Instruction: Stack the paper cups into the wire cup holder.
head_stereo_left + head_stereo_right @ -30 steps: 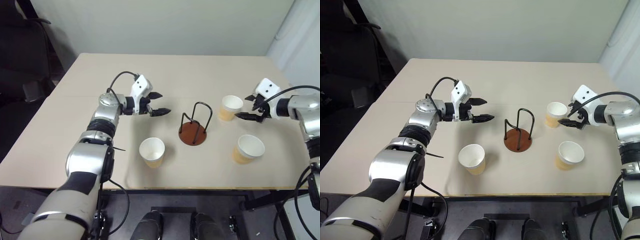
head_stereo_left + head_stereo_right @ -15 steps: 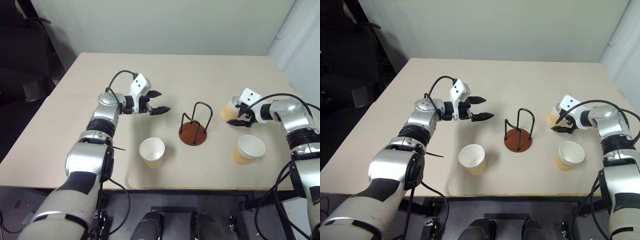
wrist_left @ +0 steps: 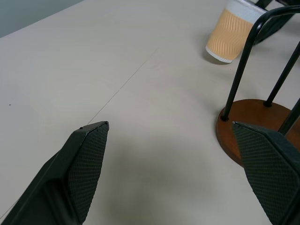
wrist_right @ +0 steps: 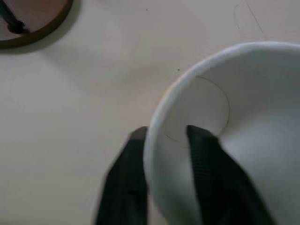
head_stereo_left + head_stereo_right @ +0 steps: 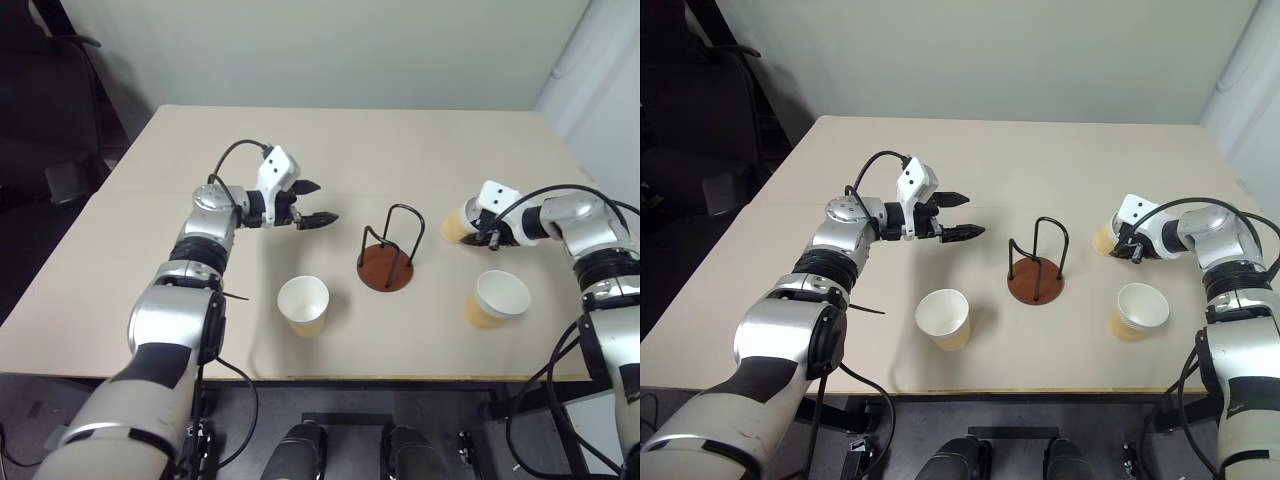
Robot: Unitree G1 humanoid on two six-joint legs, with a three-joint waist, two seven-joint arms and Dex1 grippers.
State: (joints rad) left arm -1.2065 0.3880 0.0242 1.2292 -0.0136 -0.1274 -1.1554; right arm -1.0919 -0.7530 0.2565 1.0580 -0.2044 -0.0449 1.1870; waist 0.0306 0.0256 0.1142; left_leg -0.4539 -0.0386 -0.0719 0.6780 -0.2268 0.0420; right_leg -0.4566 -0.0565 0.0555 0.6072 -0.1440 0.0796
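Currently the right gripper is pinched on the wall of the far-right paper cup, one finger inside the rim and one outside. That cup stands right of the wire cup holder, mid-table. A second cup sits near right, a third near left. The left gripper hovers left of the holder, jaws spread wide, holding nothing.

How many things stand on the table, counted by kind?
paper cups: 3, one near the left arm, one at the right gripper, one nearer the table's front edge on the right
wire cup holder: 1
total: 4
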